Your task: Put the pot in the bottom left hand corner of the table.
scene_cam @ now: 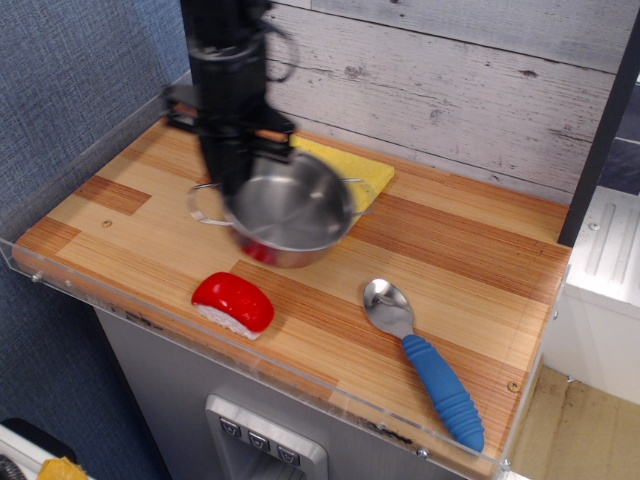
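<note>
The shiny steel pot (pixel 290 208) hangs in the air above the middle-left of the wood-plank table (pixel 470 260), tilted a little toward the camera. My black gripper (pixel 232 185) comes down from above and is shut on the pot's left rim. One wire loop handle (pixel 203 205) sticks out to the left. The pot hovers just behind the red sushi piece (pixel 233 302) and covers much of the yellow cloth. The fingertips are blurred by motion.
A folded yellow cloth (pixel 365 170) lies at the back, partly behind the pot. A metal spoon with a blue handle (pixel 425 365) lies at the front right. A clear acrylic rim (pixel 60 285) edges the table. A dark post (pixel 628 120) stands at the right.
</note>
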You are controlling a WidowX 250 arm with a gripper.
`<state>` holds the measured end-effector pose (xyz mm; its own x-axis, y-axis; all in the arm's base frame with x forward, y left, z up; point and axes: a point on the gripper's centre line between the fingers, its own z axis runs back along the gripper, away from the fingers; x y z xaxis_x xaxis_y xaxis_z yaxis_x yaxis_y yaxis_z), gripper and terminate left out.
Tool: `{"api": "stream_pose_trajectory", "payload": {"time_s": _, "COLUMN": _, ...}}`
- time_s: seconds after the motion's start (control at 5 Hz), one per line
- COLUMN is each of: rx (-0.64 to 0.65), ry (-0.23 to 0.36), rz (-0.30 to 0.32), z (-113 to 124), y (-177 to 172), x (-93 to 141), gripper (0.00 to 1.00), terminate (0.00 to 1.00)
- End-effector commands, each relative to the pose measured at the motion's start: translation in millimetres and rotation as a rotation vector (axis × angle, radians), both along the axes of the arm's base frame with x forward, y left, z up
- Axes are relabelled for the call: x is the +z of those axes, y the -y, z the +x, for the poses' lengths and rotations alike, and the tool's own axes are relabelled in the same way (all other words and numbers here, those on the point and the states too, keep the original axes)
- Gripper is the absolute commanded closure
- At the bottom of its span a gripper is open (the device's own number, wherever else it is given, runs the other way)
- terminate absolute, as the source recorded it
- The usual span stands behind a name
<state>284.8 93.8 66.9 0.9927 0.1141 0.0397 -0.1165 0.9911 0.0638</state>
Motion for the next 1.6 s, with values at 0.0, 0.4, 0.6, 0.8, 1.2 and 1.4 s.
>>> {"api": "stream_pose_trajectory", "payload": {"time_s": 0.0, "rx": 0.136, "ry": 0.124, "rz": -0.024, "z": -32, "y": -30, "x": 24, "gripper": 1.0, "terminate": 0.0}}
{"api": "stream_pose_trajectory", "payload": {"time_s": 0.4, "rx": 0.221, "ry": 0.104, "rz": -0.021, "z": -46, "y": -59, "x": 7, "gripper": 1.0, "terminate": 0.0}}
{"api": "stream_pose_trajectory", "payload": {"time_s": 0.6, "rx": 0.258, "ry": 0.127, "rz": 0.016, "z": -49, "y": -76, "x": 0, "gripper": 1.0, "terminate": 0.0}}
{"api": "stream_pose_trajectory", "payload": {"time_s": 0.8, "rx": 0.301, "ry": 0.096, "rz": 0.032, "z": -53, "y": -91, "x": -10, "gripper": 1.0, "terminate": 0.0}}
{"api": "stream_pose_trajectory", "payload": {"time_s": 1.2, "rx": 0.345, "ry": 0.046, "rz": 0.06, "z": -62, "y": -108, "x": -31, "gripper": 1.0, "terminate": 0.0}}
{"api": "stream_pose_trajectory", "payload": {"time_s": 1.4, "rx": 0.377, "ry": 0.03, "rz": 0.113, "z": -66, "y": -116, "x": -38, "gripper": 1.0, "terminate": 0.0}}
